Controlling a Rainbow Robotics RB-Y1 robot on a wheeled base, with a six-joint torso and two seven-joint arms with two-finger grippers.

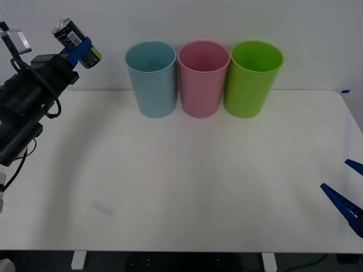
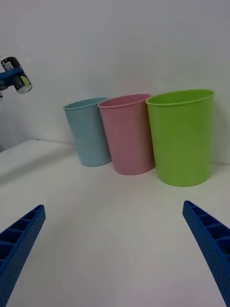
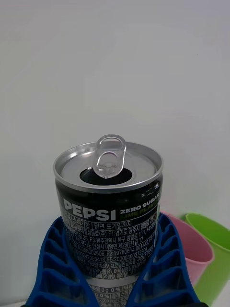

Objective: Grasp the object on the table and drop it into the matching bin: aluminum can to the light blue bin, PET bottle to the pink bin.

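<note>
1. Progress check: the grab is done. The aluminum can (image 1: 72, 35) is off the counter (image 1: 187, 187) and up in the air at the far left, pinched in the left end effector (image 1: 81, 50). What's left, as I read it, is carrying it over the light blue bin (image 1: 151, 78) and letting go. The can isn't above any bin yet; it sits well to the left of the blue rim and higher than it.

2. Left arm pose: raised and reaching forward, wrist angled so the can leans a bit in the front view. In the left wrist view the 2 blue ribbed fingers (image 3: 55, 268) hug the lower half of the can (image 3: 109, 211) from both sides, open pull-tab top facing up.

3. Bins, left to right: light blue, pink bin (image 1: 203, 78), then a lime green bin (image 1: 252, 77), all 3 upright in a row at the back of the counter, nearly touching. Blue is the nearest one to the can, so it looks like a short sideways move.

4. Right end effector (image 1: 349, 192): parked low at the right edge of the counter, spread wide, holding nothing.
</note>
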